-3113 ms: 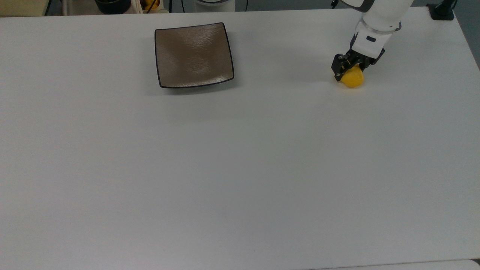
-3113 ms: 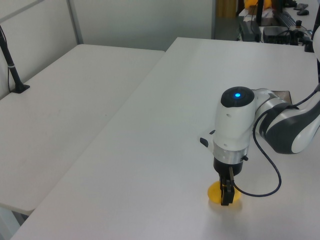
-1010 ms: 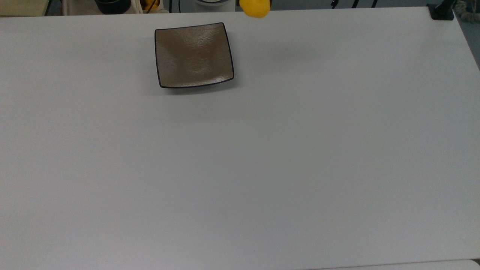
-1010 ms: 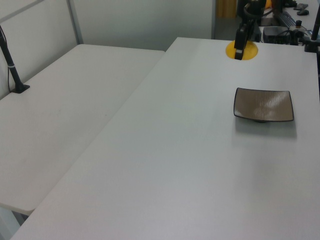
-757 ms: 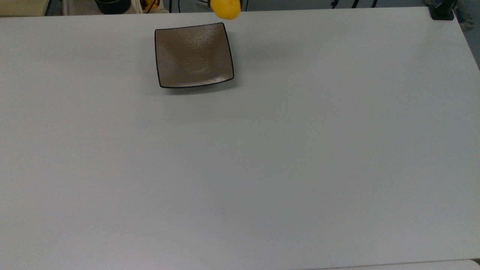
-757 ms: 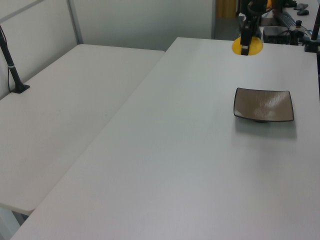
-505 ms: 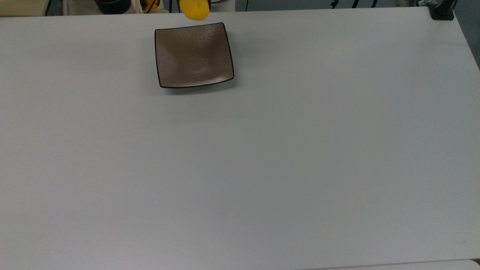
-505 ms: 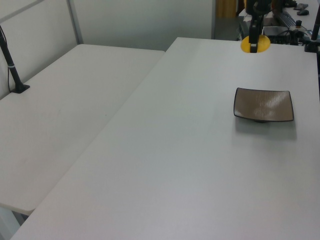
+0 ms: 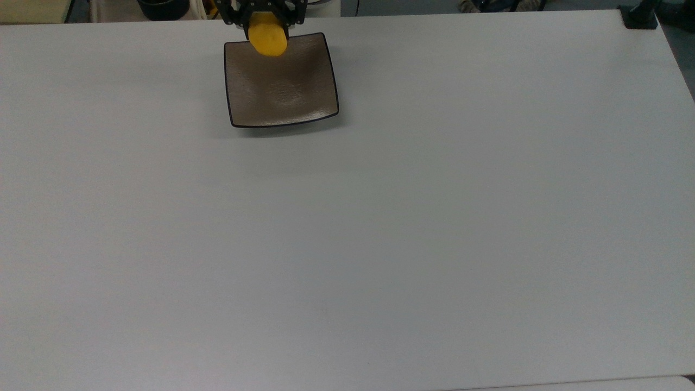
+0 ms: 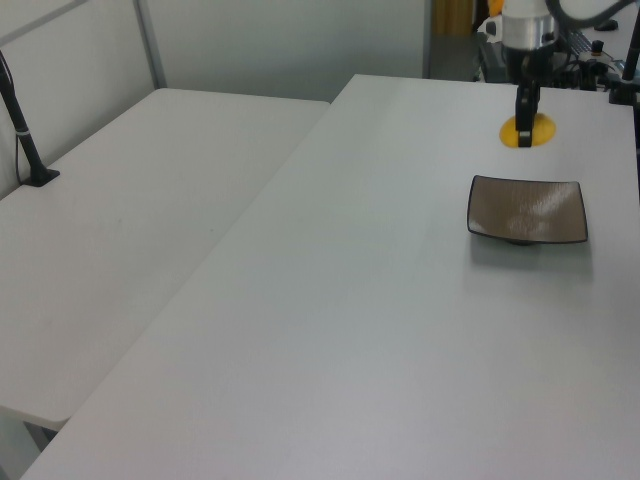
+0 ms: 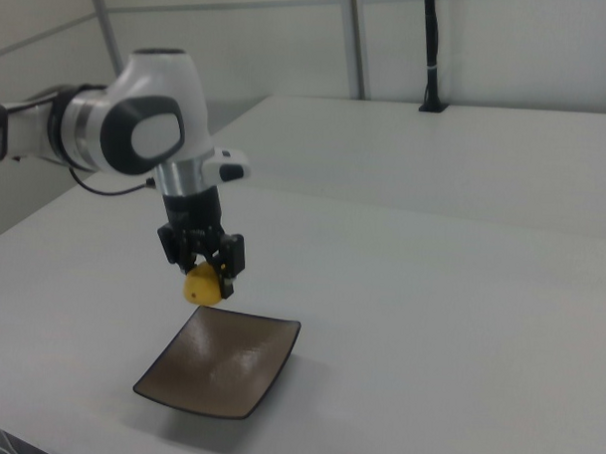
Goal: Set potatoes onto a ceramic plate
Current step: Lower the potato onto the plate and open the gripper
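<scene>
In the top view the pincer [image 9: 266,21] is clamped on the potato [image 9: 267,39] at the plate's [image 9: 282,87] twelve o'clock rim, likely lining up a drop. The left view shows the lump hanging above the table [image 10: 380,300], beyond the plate. In the right view it hovers over the plate's edge, clear of the glaze.

Yellow potato [image 11: 203,284] hangs above the brown square plate [image 11: 218,374].

The arm is reaching in from the right view's left, wrist pointing straight down, gripper [image 11: 204,267] hanging just above the ceramic plate [image 11: 228,379], its black fingers apparently pinching the potato [image 11: 203,286].
</scene>
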Motion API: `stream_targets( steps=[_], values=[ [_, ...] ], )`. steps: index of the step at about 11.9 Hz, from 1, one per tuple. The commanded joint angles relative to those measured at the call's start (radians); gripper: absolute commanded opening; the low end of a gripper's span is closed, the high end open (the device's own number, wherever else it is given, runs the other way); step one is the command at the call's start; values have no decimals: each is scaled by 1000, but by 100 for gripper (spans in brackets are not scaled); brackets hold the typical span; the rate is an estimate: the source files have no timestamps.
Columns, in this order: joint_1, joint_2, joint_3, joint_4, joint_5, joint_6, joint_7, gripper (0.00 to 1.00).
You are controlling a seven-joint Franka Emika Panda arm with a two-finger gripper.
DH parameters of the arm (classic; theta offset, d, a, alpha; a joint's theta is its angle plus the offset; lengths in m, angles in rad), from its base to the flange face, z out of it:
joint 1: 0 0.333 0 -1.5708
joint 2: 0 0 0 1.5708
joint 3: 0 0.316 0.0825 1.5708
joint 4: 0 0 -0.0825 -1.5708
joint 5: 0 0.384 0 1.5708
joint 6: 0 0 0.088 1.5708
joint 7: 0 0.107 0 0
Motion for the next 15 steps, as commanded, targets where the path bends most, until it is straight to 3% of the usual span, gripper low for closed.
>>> stream_targets(
  steps=[1,6,11,12,13,14,15],
  values=[
    [3,-33,10,-171,21,184,-13,1],
    [18,25,14,-296,21,388,-9,2],
    [24,83,16,-328,16,465,-4,3],
    [23,80,16,-325,16,455,-4,18],
    [17,82,16,-322,16,459,9,68],
    [20,80,16,-323,15,453,32,98],
    [18,80,16,-319,15,449,37,100]
  ],
)
